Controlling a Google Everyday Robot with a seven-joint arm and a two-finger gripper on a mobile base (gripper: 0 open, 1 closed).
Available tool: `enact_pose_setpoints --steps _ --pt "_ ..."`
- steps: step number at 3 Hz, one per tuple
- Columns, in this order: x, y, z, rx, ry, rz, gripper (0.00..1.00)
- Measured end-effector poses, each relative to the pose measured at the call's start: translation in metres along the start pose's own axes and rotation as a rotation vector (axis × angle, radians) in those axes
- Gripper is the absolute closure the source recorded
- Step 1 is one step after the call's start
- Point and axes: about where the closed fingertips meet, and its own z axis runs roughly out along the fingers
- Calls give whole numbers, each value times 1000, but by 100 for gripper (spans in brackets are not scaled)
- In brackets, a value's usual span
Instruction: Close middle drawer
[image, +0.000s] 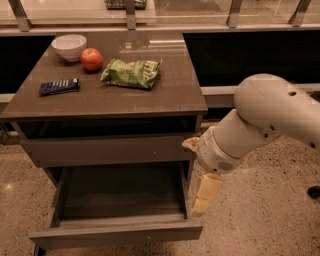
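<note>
The middle drawer (116, 233) is pulled far out of the grey-brown cabinet, low in the view. Its slim flat front panel faces me and its dark boxy interior (120, 192) holds nothing that I can see. Above it sits a same-coloured drawer with a taller front panel (105, 150), pushed in. My gripper (205, 192) hangs from the white arm (265, 120) just right of the open drawer's right side wall, near its front corner. I cannot tell if it touches the drawer.
On the cabinet top (165, 95) lie a white bowl (69, 46), a red apple (91, 59), a green chip bag (131, 73) and a dark blue packet (59, 86). Speckled floor (260, 220) spreads to the right. A railing and dark ledge run behind.
</note>
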Motion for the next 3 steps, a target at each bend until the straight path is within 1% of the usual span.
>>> enact_pose_setpoints --steps 1,2,3 --pt "-3 -1 2 -11 -27 -13 0" --pt "-9 2 43 -38 -102 -20 0" --pt "-12 3 96 -57 -149 -10 0"
